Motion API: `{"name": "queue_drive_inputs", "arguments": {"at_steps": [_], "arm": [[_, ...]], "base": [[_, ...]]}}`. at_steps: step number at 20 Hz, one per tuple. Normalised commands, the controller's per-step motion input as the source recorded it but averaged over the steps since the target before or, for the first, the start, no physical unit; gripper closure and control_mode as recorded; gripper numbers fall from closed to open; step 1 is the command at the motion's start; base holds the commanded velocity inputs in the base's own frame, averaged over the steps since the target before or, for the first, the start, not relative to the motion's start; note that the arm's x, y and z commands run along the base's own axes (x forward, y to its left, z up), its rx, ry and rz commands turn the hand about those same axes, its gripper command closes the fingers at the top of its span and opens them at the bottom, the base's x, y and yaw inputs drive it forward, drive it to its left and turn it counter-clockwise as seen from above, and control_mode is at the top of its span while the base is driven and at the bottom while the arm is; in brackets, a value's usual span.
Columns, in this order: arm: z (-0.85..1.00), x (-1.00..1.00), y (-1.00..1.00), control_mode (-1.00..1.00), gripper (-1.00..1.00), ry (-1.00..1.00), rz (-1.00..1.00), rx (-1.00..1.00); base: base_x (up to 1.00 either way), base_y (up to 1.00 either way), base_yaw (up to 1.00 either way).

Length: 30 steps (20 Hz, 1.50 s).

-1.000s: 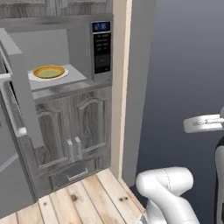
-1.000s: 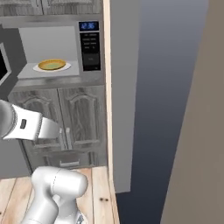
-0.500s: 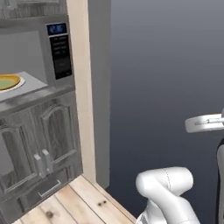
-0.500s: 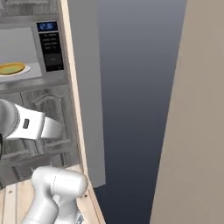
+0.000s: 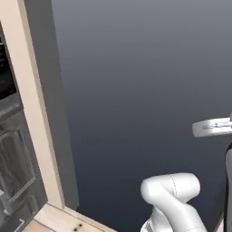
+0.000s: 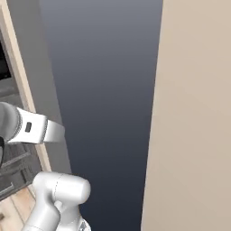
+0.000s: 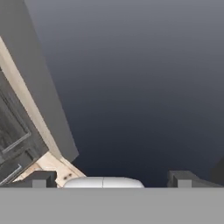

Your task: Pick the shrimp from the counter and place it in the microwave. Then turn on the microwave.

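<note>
1. Dark grey-blue wall (image 5: 136, 90) spreads across most of what we see from the left base camera, shading darker toward the floor.
2. We see a pale wooden upright post (image 5: 34, 108) at the left of that view, with a grey side panel (image 5: 56, 113) just beside it on its right.
3. Left of the post, we make out a sliver of the black keypad of the built-in silver-grey microwave (image 5: 5, 72) at the picture's edge; its window and handle lie outside the frame.
4. Below that sliver stands a grey wood-grain cabinet door (image 5: 16, 172), and a strip of light plank floor (image 5: 54, 217) shows at its foot.
5. From the right base camera we see the same dark wall (image 6: 103, 90) between the pale post (image 6: 18, 90) on the left and a broad beige panel (image 6: 194, 113) on the right.
6. The white arm (image 6: 40, 128) crosses the lower left of the right base view, and its rounded white base joint (image 5: 172, 192) sits low in the left base view.
7. In the hand view, the gripper (image 7: 111, 178) has its two dark fingertips (image 7: 37, 178) standing wide apart, with nothing between them.
8. The hand view looks at the dark wall (image 7: 140, 87), with the grey cabinet front (image 7: 15, 140) and the plank floor (image 7: 57, 168) at its lower left.
9. We cannot tell where the shrimp lies from these pictures.
</note>
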Motion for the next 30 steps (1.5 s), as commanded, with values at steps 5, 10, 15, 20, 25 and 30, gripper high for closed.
{"name": "queue_drive_inputs", "arguments": {"at_steps": [5, 10, 15, 20, 25, 30], "arm": [[0.0, 0.0, 0.0, 1.0, -1.0, 0.0, 0.0, 0.0], [0.0, 0.0, 0.0, 1.0, -1.0, 0.0, 0.0, 0.0], [0.0, 0.0, 0.0, 1.0, -1.0, 0.0, 0.0, 0.0], [0.0, 0.0, 0.0, 1.0, -1.0, 0.0, 0.0, 0.0], [0.0, 0.0, 0.0, 1.0, -1.0, 0.0, 0.0, 0.0], [0.0, 0.0, 0.0, 1.0, -1.0, 0.0, 0.0, 0.0]], "base": [[-0.25, 0.09, -0.59], [-0.34, 0.14, -0.57], [-0.37, 0.18, -0.57], [-0.35, 0.19, -0.59], [-0.3, 0.19, -0.59], [-0.27, 0.19, -0.57]]}}
